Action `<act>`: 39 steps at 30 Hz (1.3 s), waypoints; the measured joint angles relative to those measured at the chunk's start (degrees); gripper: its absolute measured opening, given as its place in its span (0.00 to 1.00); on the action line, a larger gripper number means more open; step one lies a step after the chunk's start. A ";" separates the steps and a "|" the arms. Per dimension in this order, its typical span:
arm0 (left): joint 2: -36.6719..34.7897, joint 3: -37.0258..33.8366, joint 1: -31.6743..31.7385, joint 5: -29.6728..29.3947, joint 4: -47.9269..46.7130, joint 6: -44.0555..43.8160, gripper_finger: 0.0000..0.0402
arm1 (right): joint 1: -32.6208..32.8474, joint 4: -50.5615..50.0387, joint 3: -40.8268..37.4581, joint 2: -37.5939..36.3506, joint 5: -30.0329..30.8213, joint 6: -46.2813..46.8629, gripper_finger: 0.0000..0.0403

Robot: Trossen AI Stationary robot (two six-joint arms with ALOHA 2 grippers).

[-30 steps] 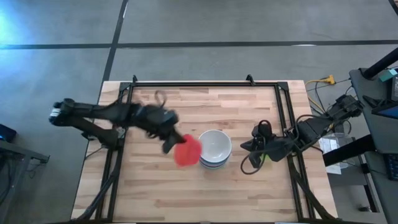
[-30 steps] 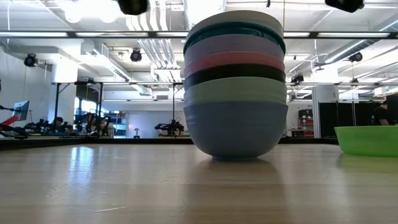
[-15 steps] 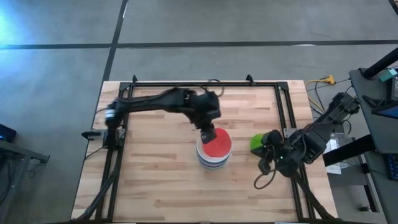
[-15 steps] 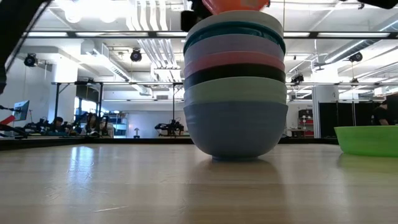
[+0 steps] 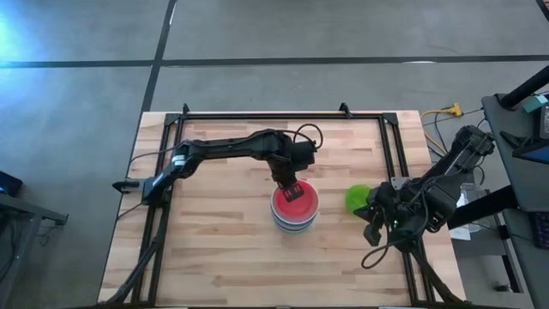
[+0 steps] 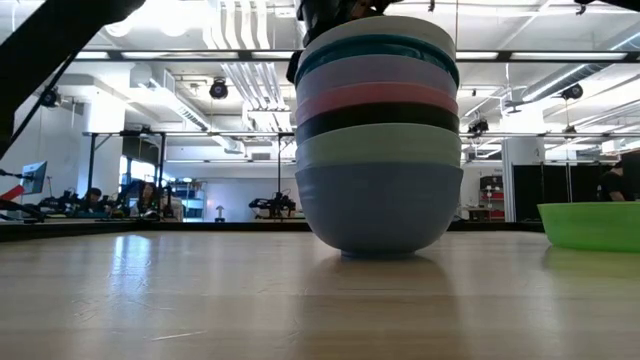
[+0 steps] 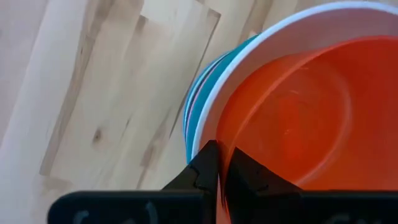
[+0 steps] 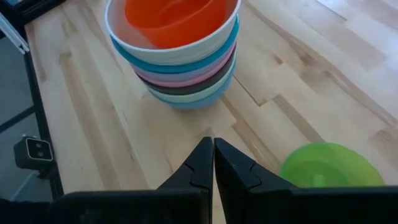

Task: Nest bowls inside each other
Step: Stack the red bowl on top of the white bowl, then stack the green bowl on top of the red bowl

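Observation:
Seven bowls stand nested in a stack (image 6: 380,150) at the table's middle, blue at the bottom and white (image 7: 249,56) on top. The red bowl (image 5: 298,199) sits inside the white one. My left gripper (image 5: 287,186) is above the stack, shut on the red bowl (image 7: 292,118). The lime green bowl (image 5: 358,197) rests on its base to the right of the stack. My right gripper (image 8: 213,163) is shut and holds nothing. It hovers by the lime green bowl (image 8: 328,165), on the bowl's near side. My left gripper (image 7: 222,177) pinches the red bowl's rim (image 7: 219,138) on the side toward the table's far edge, one finger inside the bowl and one outside. The fingers come from above, pointing down. The red bowl sits down inside the white bowl.
Black frame rails (image 5: 390,146) run along the table's left, right and far edges. Bare wood lies to the left of the stack and toward the near edge. Cables hang by my right arm (image 5: 429,202) at the right edge.
My left gripper has carried the red bowl from the stack's left side to above the stack, then lowered it into the white bowl. My right gripper has drawn back from the lime green bowl toward the near right, and the bowl now shows uncovered.

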 joint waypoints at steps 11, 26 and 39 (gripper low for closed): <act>0.00 -0.54 -0.26 3.07 -0.10 3.42 0.04 | 0.20 -0.06 -0.20 0.00 0.00 -0.50 0.02; -0.76 0.93 -0.33 2.13 0.48 2.89 0.43 | 0.20 0.00 -0.22 0.00 -0.04 -0.44 0.02; -13.75 -0.53 -1.37 -0.63 -6.41 2.98 0.44 | 0.20 9.05 -0.43 0.00 7.21 0.57 0.02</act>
